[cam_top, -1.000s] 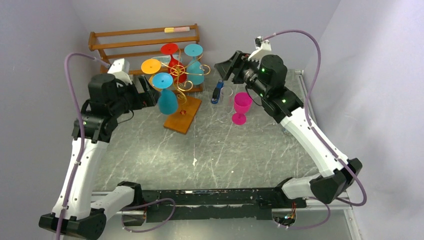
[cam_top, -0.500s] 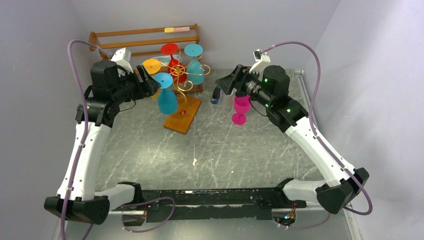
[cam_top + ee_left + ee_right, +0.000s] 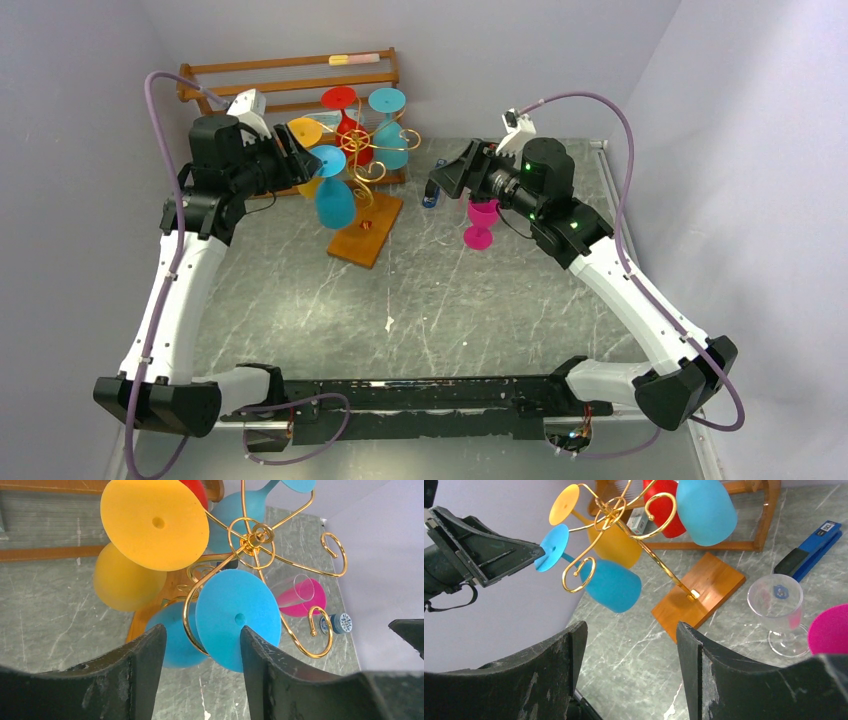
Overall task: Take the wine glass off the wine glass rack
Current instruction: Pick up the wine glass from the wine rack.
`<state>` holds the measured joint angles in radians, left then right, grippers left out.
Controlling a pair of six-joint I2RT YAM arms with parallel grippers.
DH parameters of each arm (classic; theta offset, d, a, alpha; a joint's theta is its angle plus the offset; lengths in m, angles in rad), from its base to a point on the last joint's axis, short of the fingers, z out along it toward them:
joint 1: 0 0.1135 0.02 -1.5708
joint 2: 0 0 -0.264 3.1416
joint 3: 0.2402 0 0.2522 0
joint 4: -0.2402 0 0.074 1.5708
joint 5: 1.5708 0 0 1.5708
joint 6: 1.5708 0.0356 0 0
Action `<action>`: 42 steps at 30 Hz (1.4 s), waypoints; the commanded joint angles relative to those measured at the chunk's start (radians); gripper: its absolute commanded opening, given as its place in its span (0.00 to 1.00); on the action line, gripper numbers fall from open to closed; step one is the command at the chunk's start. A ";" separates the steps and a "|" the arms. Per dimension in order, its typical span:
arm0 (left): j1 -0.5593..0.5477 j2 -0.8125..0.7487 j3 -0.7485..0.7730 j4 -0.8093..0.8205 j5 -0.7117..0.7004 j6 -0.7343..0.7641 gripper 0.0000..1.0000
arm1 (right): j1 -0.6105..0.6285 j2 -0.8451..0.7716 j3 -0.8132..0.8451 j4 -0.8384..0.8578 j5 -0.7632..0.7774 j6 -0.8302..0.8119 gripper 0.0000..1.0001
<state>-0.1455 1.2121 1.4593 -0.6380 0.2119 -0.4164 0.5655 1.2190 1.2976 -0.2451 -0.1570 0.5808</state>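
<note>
At the left, the left gripper is up near the rack, just at the foot of the low blue glass. Its jaws stand apart and nothing is between them. In the wrist view the feet of the yellow glass and of the low blue glass show beyond the fingers.

The rack stands on its wooden base at the back of the table, in front of the shelf. Four glasses hang on its gold arms, feet up and bowls down. The yellow and the low blue ones are on the left side, the red glass and the high blue glass behind.

To the right of the base lies a blue tool. The right gripper is above the pink glass, which stands on the table. Its jaws are wide and empty. A clear glass stands just beside the pink one.
</note>
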 commanded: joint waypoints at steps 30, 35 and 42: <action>0.014 0.009 -0.015 0.037 -0.032 0.025 0.19 | -0.004 -0.009 -0.046 0.021 -0.019 0.037 0.70; 0.015 0.010 -0.009 0.034 -0.033 0.030 0.11 | -0.004 -0.012 -0.049 0.020 -0.016 0.040 0.70; 0.015 0.007 -0.006 0.038 -0.026 0.025 0.05 | -0.004 -0.015 -0.054 0.021 -0.019 0.046 0.70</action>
<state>-0.1345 1.2121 1.4448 -0.5766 0.1753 -0.3992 0.5655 1.2194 1.2610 -0.2340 -0.1730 0.6205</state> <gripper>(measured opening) 0.056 0.699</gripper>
